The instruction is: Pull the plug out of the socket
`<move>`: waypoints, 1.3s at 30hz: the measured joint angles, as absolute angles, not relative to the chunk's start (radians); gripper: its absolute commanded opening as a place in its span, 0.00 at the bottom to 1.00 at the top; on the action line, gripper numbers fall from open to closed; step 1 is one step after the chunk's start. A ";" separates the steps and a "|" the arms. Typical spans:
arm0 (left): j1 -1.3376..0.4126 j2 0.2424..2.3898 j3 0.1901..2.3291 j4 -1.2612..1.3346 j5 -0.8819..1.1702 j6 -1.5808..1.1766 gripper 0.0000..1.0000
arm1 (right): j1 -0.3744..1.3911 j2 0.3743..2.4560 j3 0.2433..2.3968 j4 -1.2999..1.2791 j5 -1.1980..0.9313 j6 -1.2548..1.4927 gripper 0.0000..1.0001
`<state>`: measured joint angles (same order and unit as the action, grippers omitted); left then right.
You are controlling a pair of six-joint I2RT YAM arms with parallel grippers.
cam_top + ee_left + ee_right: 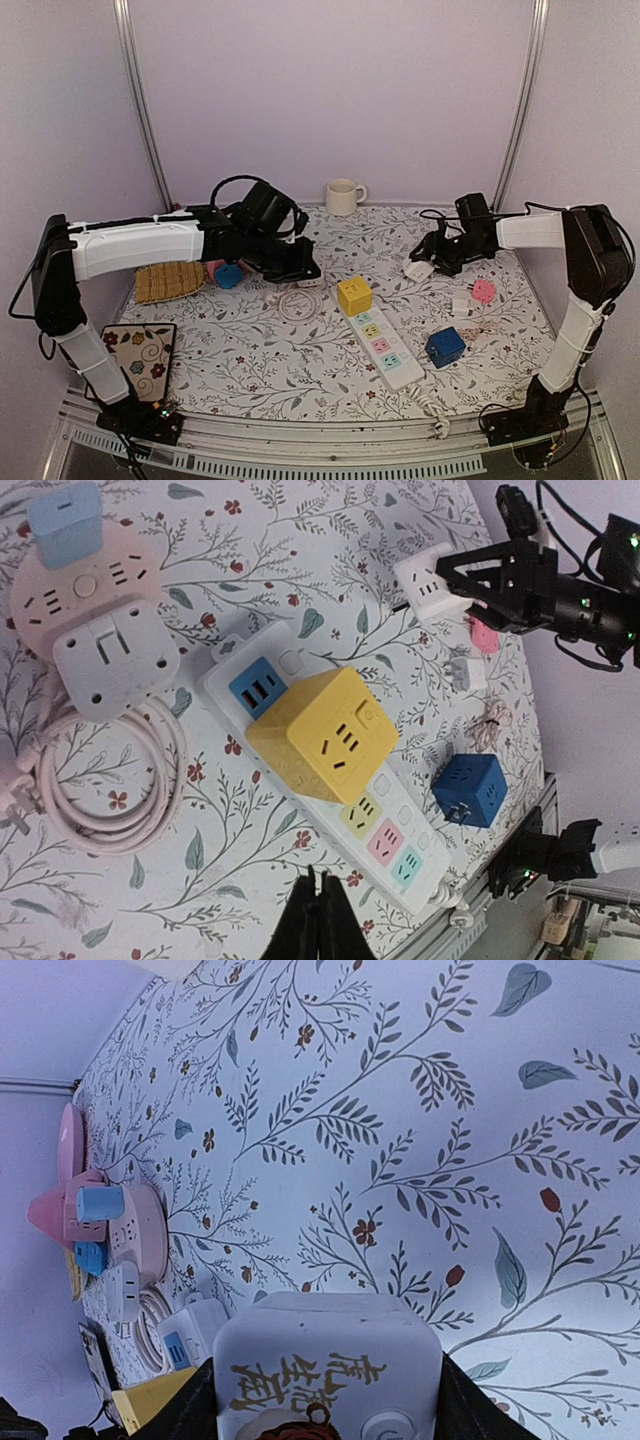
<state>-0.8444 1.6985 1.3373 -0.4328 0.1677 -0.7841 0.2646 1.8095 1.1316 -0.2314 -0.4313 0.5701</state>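
Note:
A white cube plug [418, 268] sits between the fingers of my right gripper [432, 262], which is shut on it at the right rear of the table, apart from the strip. The right wrist view shows the white cube [325, 1360] filling the gap between both dark fingers [470, 1405]. A white socket strip [385, 345] lies in the middle, with a yellow cube plug [354, 296] seated on its far end. My left gripper [305, 272] is shut and holds nothing; its fingertips [318, 880] hover above bare cloth beside the strip [395, 850] and the yellow cube [325, 732].
A blue cube [444, 346] lies right of the strip. Small pink [484, 291] and white [461, 305] plugs lie further right. A round pink socket [85, 585] carries a light blue plug [65, 520], next to a coiled cable [110, 790]. Mug [343, 197] at the back, woven mat [168, 282] left.

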 measured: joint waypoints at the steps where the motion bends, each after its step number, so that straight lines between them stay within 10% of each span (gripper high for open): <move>1: -0.844 1.695 1.327 -0.432 0.165 -0.787 0.02 | 0.262 1.818 1.131 -0.226 -0.438 0.573 0.35; 18: -0.844 1.692 1.295 -0.430 0.147 -0.806 0.02 | 0.181 1.853 1.035 -0.153 -0.501 0.588 0.84; 39: -0.844 1.697 1.295 -0.405 0.154 -0.813 0.02 | 0.157 1.678 1.021 -0.294 -0.318 0.490 0.90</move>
